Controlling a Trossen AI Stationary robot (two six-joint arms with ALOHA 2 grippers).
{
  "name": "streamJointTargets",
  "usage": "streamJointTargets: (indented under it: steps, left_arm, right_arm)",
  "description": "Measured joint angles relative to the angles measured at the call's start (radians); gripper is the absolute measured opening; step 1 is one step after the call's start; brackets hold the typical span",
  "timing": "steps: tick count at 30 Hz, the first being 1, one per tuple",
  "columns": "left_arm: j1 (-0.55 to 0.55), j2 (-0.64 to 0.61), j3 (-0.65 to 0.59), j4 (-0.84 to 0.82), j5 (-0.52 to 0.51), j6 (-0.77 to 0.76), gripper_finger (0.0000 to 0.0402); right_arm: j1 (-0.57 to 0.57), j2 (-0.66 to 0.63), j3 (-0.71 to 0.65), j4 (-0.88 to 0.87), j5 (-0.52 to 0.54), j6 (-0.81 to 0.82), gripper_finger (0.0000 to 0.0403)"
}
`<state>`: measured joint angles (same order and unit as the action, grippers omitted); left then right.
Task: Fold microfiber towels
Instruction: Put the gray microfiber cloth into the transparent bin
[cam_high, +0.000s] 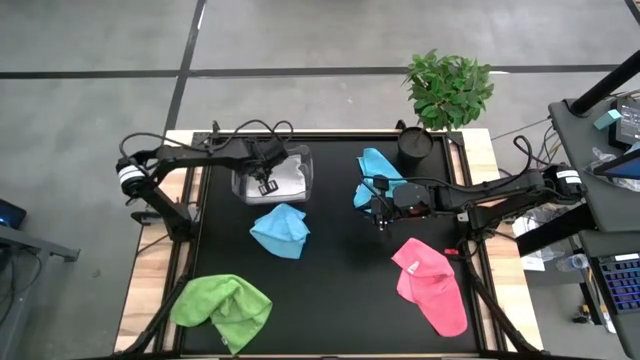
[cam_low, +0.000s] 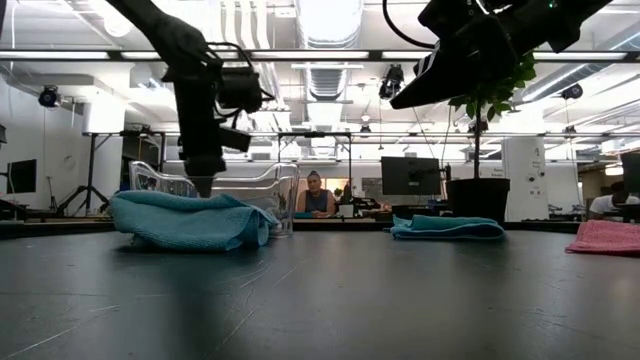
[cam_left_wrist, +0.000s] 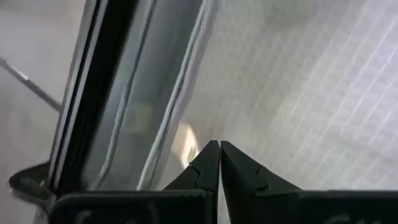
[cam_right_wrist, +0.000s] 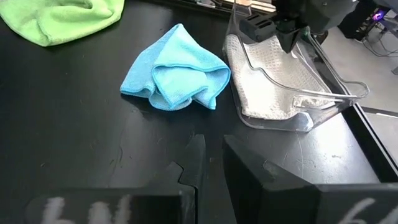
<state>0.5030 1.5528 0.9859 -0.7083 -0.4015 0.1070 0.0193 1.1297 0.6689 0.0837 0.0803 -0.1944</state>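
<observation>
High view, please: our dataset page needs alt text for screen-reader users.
Seen from above, the left hand reaches into a clear tub holding a pale towel, while the right hand hovers mid-table beside a blue towel. Blue, green and pink towels lie crumpled on the black table.

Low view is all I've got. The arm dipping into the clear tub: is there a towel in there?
Observer: Yes, a white towel lies in the tub. The left gripper is shut right over it.
Operator: Is the other gripper holding anything?
Observer: No. The right gripper hangs empty over bare table, its fingers slightly apart.
Operator: Any towel I can't see from here?
Observer: A green towel lies crumpled near the table's front left corner.
</observation>
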Motion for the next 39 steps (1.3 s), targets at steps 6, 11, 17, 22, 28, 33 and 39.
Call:
streamJointTargets:
  steps: [6, 11, 17, 22, 28, 33, 39]
  left_arm:
    - [0.002, 0.000, -0.046, 0.000, 0.026, -0.022, 0.0000]
    - [0.002, 0.000, -0.069, 0.005, 0.026, -0.043, 0.0000]
    - [0.001, 0.000, -0.056, 0.010, 0.026, -0.042, 0.0000]
    - [0.001, 0.000, -0.025, -0.031, 0.030, -0.015, 0.0000]
    - [0.014, -0.003, 0.082, -0.213, 0.141, -0.009, 0.0000]
    - [0.075, -0.003, 0.104, -0.243, 0.300, 0.051, 0.0000]
    - [0.120, 0.047, 0.083, -0.228, 0.275, 0.056, 0.0000]
  right_arm:
    - [0.000, 0.000, 0.000, 0.000, 0.000, 0.000, 0.0048]
    - [0.000, 0.000, -0.003, 0.000, 0.000, -0.004, 0.0048]
    - [0.000, 0.000, -0.003, 0.003, 0.000, -0.007, 0.0048]
    - [0.000, 0.000, -0.003, 0.003, 0.000, -0.007, 0.0048]
    - [0.000, 0.000, -0.003, 0.003, 0.000, -0.007, 0.0048]
    - [0.000, 0.000, -0.003, 0.003, 0.000, -0.008, 0.0048]
    - [0.000, 0.000, -0.004, 0.003, 0.000, -0.008, 0.0048]
